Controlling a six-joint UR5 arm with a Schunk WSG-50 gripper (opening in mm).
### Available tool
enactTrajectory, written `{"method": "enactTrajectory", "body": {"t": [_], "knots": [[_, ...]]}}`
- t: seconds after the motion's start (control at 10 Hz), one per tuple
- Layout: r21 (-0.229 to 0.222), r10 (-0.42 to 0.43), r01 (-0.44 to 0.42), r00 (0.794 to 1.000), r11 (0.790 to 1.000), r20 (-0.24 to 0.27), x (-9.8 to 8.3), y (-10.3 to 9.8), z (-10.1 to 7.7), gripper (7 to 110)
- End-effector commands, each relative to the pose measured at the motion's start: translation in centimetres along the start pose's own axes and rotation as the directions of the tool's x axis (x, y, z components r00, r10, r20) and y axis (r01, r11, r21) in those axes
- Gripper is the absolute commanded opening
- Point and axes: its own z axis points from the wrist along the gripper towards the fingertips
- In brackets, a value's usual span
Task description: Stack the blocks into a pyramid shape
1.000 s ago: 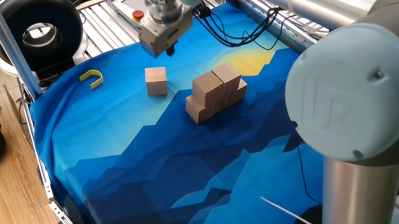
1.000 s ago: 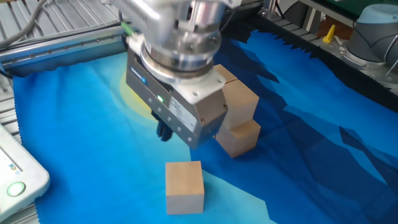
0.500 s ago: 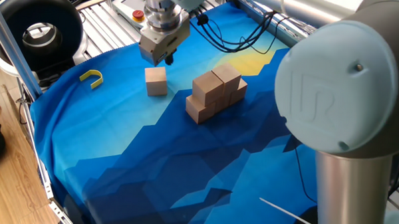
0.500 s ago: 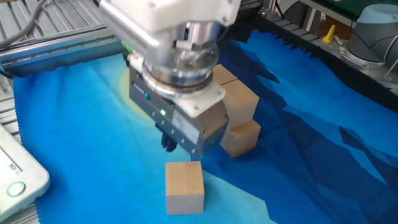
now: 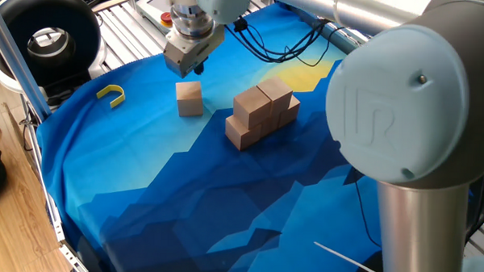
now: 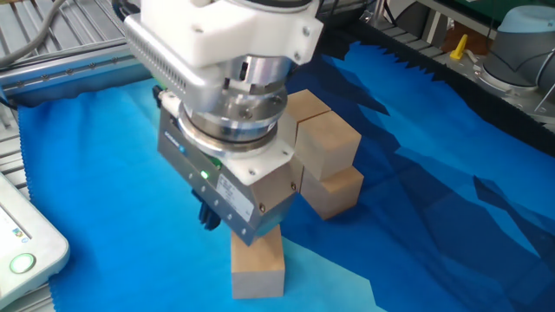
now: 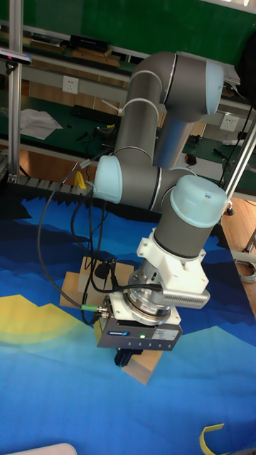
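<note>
One fixed view, from near to far: first the blue cloth (image 5: 143, 197), soft, slightly wrinkled, printed with darker angular patches. Further in, the stack (image 5: 261, 114) of plain tan wooden cubes, a lower row with two more on top, flat faces and sharp edges. Left of it, apart and alone on the cloth, the single block (image 5: 189, 98). Just above and behind that, the gripper (image 5: 194, 68), a grey boxy body pointing down. Near the far left edge of the cloth, a small yellow hook (image 5: 111, 93), not needed here.

Step in hand, judged from this: taking the single block, probably to crown the pyramid. Cannot tell the width of the claw; in the other fixed view only the dark fingers (image 6: 209, 217) peek out under the body, the gap hidden. Nothing held, by the look of it.

For doing it well:
- Center over the block before descending, with the pads parallel to two opposite faces.
- Go down straight, without pushing the cube; on soft cloth it may slide or tip.
- Close in the middle of the faces, not near a corner; smooth wood gives little friction.
- Lift high enough to pass over the stack, then place centered across the two upper cubes.
</note>
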Motion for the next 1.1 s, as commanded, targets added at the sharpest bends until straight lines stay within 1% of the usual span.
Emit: {"method": "enactTrajectory", "body": {"t": [0.0, 0.1, 0.3, 0.5, 0.6, 1.0], "knots": [[-0.054, -0.048, 0.048, 0.999, 0.997, -0.003, -0.4, 1.7, 0.2, 7], [-0.07, -0.059, 0.058, 0.998, 0.996, -0.003, -0.4, 2.2, 0.2, 7], [-0.05, -0.06, 0.059, 0.998, 0.997, -0.004, -0.4, 1.7, 0.2, 7], [-0.027, -0.051, 0.051, 0.999, 0.998, 0.005, -0.7, 1.2, 0.4, 7], [-0.022, -0.064, 0.064, 0.998, 0.998, 0.004, -0.8, 1.1, 0.5, 7], [-0.055, -0.136, 0.136, 0.991, 0.989, 0.009, -1.0, 2.0, 1.0, 7]]}}
